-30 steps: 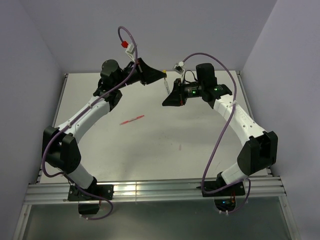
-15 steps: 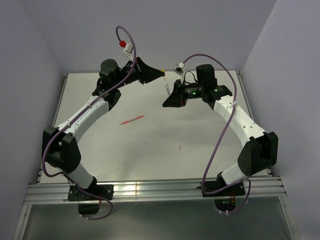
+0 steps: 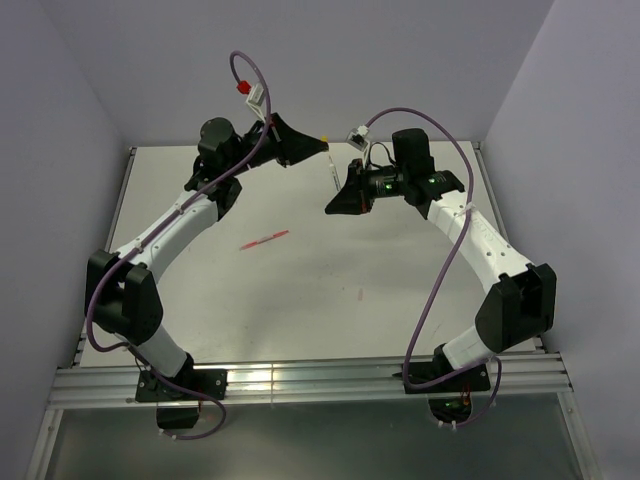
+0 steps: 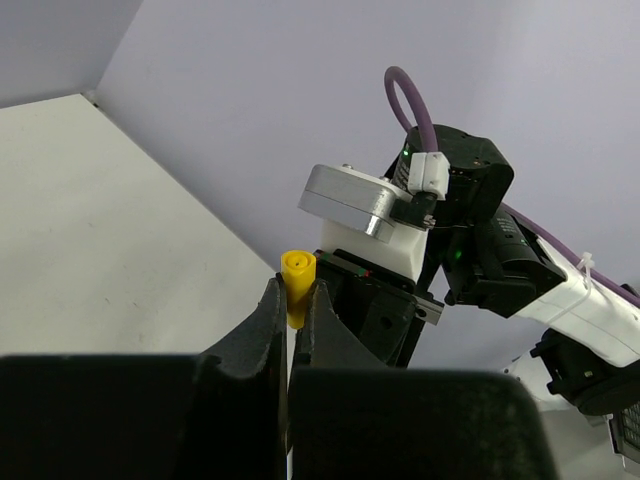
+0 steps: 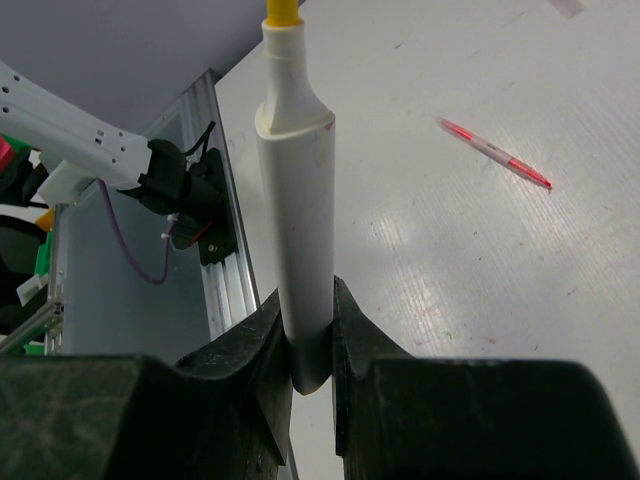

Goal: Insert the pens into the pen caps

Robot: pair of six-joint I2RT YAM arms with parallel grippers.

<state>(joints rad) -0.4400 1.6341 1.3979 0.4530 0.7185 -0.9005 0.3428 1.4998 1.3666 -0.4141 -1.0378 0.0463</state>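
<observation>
My left gripper (image 4: 295, 297) is shut on a short yellow pen cap (image 4: 297, 283), open end facing away, held in the air at the far middle of the table; in the top view the gripper (image 3: 320, 147) has the cap (image 3: 325, 140) at its tip. My right gripper (image 5: 308, 312) is shut on a white pen with a yellow tip (image 5: 298, 200), also held in the air. In the top view this pen (image 3: 332, 172) sticks out of the right gripper (image 3: 338, 197), its tip just below the cap. A thin red pen (image 3: 264, 239) lies on the table, also in the right wrist view (image 5: 495, 152).
A small red mark or piece (image 3: 360, 294) lies near the table's middle. A small white piece (image 5: 565, 5) lies at the top edge of the right wrist view. The left arm's base and the metal rail (image 5: 215, 230) line the near edge. Grey walls enclose the table.
My left gripper has shifted very slightly to the left with the yellow cap. The right arm and its pen have not visibly moved.
</observation>
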